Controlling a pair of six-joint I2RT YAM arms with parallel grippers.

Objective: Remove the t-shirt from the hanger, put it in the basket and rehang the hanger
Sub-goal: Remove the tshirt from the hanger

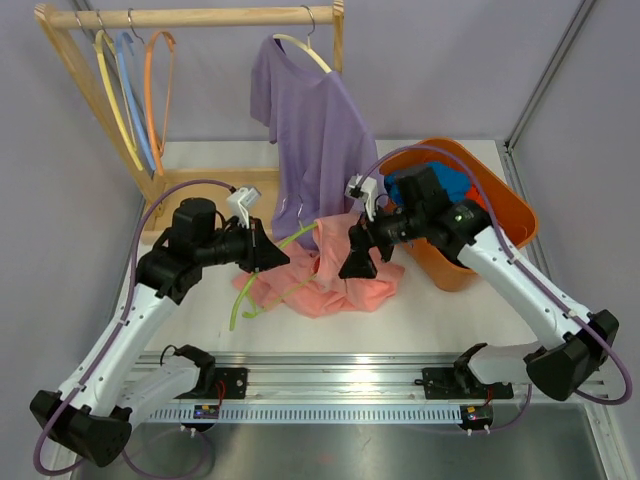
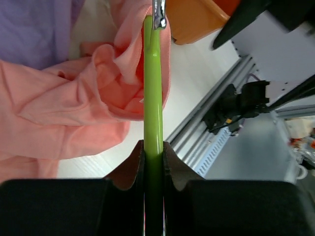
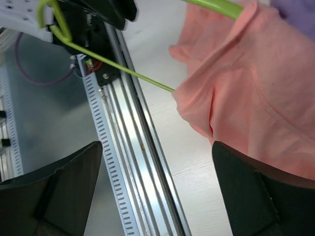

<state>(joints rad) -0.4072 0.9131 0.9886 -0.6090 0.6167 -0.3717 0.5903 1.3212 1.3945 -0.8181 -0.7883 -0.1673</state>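
The table (image 1: pixel 450 320) is offering open white surface mostly in front of the pink t-shirt (image 1: pixel 345 290), running down to the aluminium rail (image 1: pixel 330 375) along the near edge. The back and right side are crowding in. The wooden rack (image 1: pixel 190 17) is standing at the back left, and a purple t-shirt (image 1: pixel 315 130) is hanging from its right end, draping down just behind the pink one. The orange basket (image 1: pixel 455 268) is sitting close on the right, just beside the right arm. The left gripper (image 1: pixel 272 258) is clenching the green hanger (image 2: pixel 153 98), its jaws pinching the thick green bar at the left edge of the pink cloth. The right gripper (image 1: pixel 358 262) is hanging over the pink t-shirt with its jaws spread wide and grasping nothing; whether its tips are touching the cloth cannot be told. The pink t-shirt is lying crumpled on the table between the two grippers, near the middle, bunching in soft folds. The hanger's thick bar is running into a fold of the cloth and its thin lower wire is disappearing under the fabric's edge, so the hanger is sitting partly inside the shirt.
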